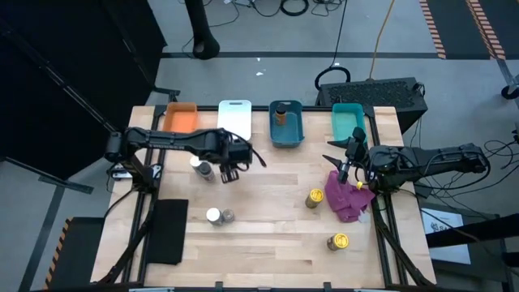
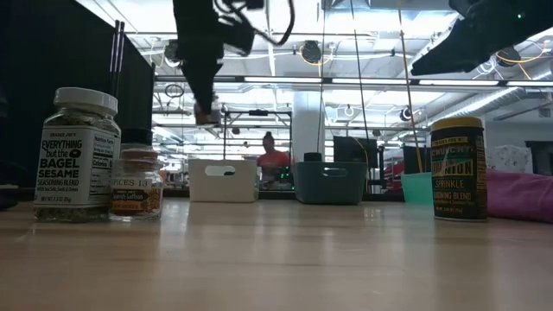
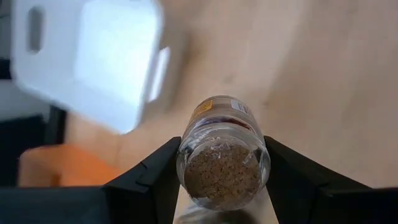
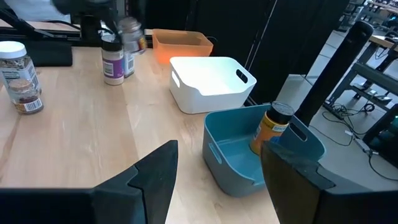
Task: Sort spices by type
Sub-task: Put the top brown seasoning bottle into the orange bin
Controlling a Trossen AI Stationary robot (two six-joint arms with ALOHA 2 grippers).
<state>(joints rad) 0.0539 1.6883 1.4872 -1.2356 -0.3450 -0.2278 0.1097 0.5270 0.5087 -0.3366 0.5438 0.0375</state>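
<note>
Left gripper (image 3: 221,186) is clamping a jar (image 3: 222,158) above table (image 1: 268,235); right gripper (image 4: 217,168) is hanging open, empty.

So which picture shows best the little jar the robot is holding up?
The left wrist view: the held jar fills it, gripped between the left gripper's fingers. The high view shows only a speck at the gripper, the low view a blurry bit, the right wrist view a blur.

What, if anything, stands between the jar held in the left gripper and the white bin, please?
Nothing visible does. The left gripper holds a spice jar above bare table, and the white bin lies just beyond it with open wood between. A purple-labelled jar stands beside the gripper, off that line.
</note>
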